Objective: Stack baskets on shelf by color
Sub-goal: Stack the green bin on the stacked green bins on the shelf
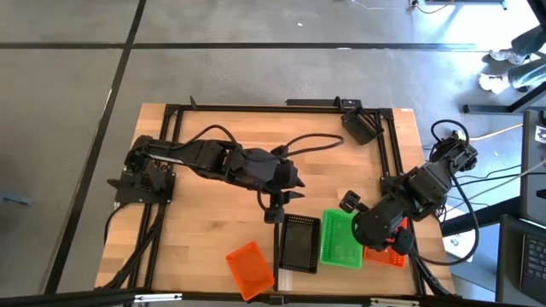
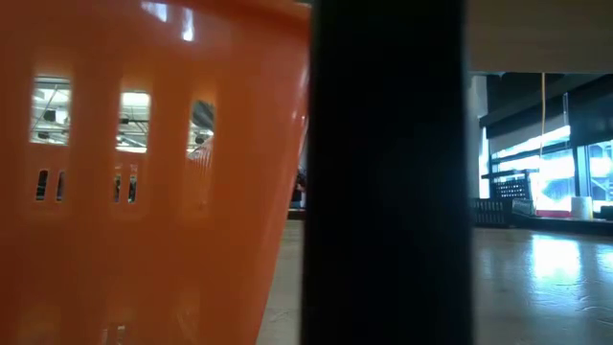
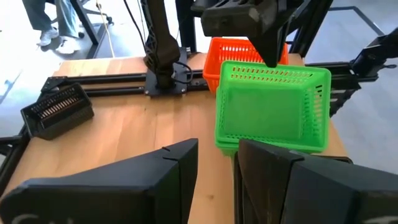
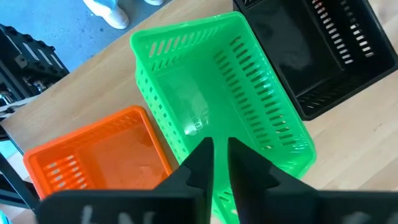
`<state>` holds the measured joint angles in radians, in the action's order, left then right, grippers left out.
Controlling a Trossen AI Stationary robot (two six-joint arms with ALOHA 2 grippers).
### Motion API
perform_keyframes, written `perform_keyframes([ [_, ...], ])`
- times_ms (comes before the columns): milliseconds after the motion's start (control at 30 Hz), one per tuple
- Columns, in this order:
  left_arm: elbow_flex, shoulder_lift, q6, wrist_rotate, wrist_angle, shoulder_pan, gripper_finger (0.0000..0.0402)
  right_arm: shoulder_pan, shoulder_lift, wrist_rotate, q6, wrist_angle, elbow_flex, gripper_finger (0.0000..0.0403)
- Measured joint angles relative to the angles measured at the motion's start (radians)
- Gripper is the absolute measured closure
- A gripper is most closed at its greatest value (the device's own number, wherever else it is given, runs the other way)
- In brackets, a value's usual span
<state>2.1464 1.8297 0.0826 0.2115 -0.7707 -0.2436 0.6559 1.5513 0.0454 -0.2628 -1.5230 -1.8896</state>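
Grey concrete floor surrounds my station; the desk (image 1: 213, 247) is pale wood planking in a black metal frame. Items on hand: one green basket (image 1: 339, 240), rigid moulded plastic, rectangular, slotted walls, smooth floor, sitting between a black basket (image 1: 299, 243) of the same pattern and an orange basket (image 1: 386, 254) at the desk's right front edge. A second orange basket (image 1: 250, 264) lies apart, skewed, near the front edge; a second black basket (image 1: 362, 125) rests far back by the frame. I cannot pick out a separate shelf board. My right claw (image 4: 219, 163) hangs over the green basket's near wall, fingers (image 4: 198, 167) nearly together with a thin gap, not visibly clamped on anything. My left claw (image 3: 214, 171) waits mid-desk above the black basket's far side, fingers apart and empty. Step in hand, as I judge it: hovering empty, well above the green basket. Next move likely calls for fetching the stray orange basket to nest with its match.
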Motion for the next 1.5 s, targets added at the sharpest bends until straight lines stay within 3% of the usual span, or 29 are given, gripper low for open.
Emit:
perform_keyframes([
  [267, 0.0, 0.0, 0.0, 0.0, -0.007, 0.0, 0.0294, 0.002, -0.003, 0.017, -0.008, 0.001, -0.008, 0.0323],
  [467, 0.0, 0.0, -0.008, 0.0, -0.007, 0.001, 0.0295, 0.002, -0.002, 0.174, -0.008, -0.053, -0.017, 0.0327],
  [700, 0.0, 0.0, -0.008, 0.0, -0.006, 0.001, 0.0295, 0.002, 0.001, 0.081, -0.057, -0.048, 0.001, 0.0333],
  [1500, 0.0, -0.002, -0.007, 0.0, -0.006, 0.001, 0.0295, -0.012, 0.049, 0.091, -0.132, -0.047, 0.002, 0.0332],
])
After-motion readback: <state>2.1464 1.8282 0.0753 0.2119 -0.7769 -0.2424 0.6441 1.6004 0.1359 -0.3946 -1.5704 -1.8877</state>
